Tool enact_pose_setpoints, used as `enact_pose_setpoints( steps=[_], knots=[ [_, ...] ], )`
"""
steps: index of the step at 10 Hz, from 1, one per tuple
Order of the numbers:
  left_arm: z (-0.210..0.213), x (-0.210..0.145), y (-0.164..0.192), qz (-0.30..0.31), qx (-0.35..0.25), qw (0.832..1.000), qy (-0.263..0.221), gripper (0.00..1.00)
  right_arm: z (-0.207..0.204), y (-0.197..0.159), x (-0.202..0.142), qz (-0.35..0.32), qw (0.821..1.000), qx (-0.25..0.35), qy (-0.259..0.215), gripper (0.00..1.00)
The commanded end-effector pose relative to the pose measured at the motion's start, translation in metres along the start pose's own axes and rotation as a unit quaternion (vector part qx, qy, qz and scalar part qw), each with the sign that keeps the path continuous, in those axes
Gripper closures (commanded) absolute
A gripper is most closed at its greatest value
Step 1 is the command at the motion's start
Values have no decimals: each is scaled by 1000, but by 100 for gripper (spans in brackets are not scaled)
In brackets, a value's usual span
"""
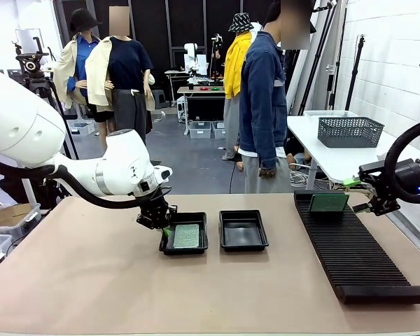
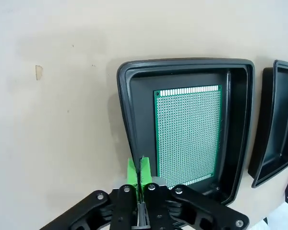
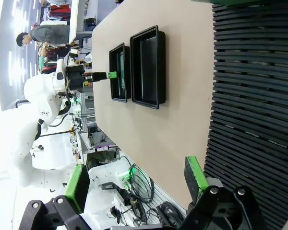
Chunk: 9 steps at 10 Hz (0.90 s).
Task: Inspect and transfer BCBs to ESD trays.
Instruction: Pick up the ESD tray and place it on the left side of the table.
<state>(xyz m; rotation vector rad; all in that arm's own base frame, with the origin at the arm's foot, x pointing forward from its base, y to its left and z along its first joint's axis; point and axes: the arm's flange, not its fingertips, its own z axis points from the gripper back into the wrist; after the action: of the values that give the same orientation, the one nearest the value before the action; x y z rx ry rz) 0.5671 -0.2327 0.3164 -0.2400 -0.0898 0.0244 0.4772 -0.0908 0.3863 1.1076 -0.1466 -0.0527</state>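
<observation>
green bcb [image 2: 188,134] is lying flat in the left esd tray [image 2: 182,66], the left gripper [image 2: 138,167] pinched together on its rim. the right gripper [image 3: 137,178], spread wide, is hovering near the upright bcb [image 1: 328,202] in the rack [image 1: 357,259]; squaring on its edges before pinching is looking wise.

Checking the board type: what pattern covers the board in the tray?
Green board, grid of small holes; clearest in left wrist view.
</observation>
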Motion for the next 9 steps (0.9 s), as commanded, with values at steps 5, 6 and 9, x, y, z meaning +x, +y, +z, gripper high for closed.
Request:
enact_pose_setpoints(
  steps=[5, 6, 9],
  knots=[
    [-1, 1, 0, 3, -1, 1000, -7, 100, -1, 2, 2, -9, 1000, -2, 2, 0],
    [-1, 1, 0, 3, -1, 1000, -7, 100, -1, 2, 2, -9, 1000, -2, 2, 0],
    [0, 0, 0, 0, 0, 1000, -1, 100, -1, 2, 2, -9, 1000, -2, 2, 0]
  ],
)
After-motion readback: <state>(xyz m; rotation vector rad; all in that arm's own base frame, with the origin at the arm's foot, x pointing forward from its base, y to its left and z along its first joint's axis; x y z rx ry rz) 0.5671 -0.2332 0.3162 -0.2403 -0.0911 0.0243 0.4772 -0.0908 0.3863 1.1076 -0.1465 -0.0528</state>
